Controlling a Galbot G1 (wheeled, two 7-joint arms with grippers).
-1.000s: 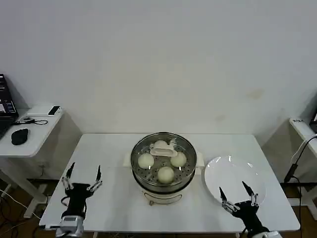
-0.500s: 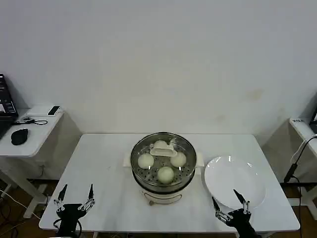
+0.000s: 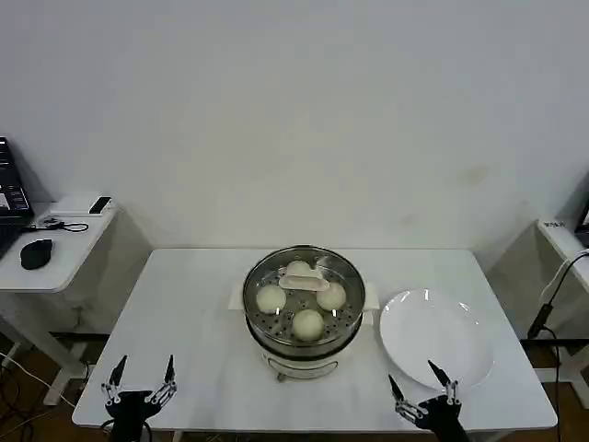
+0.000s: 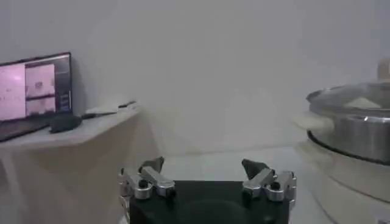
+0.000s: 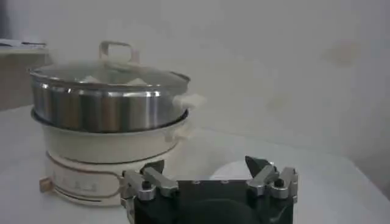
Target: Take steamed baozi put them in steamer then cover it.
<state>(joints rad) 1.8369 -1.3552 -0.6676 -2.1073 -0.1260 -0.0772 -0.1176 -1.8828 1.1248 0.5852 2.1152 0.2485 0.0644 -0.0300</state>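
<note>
Nearest, the left gripper (image 3: 139, 391) and the right gripper (image 3: 425, 401) hang wide open and empty at the table's (image 3: 198, 313) front edge. Little risk remains; a stray arm swing could knock the glass cover (image 3: 304, 293). Farther back, it sits on the steamer (image 3: 304, 336), four baozi (image 3: 308, 323) inside; the white plate (image 3: 433, 336) is bare.

Plain white wall (image 3: 294, 110) behind a white table (image 3: 193, 322)

Four baozi (image 3: 307, 323) in steamer (image 3: 304, 343), cover (image 3: 304, 285) on.
</note>
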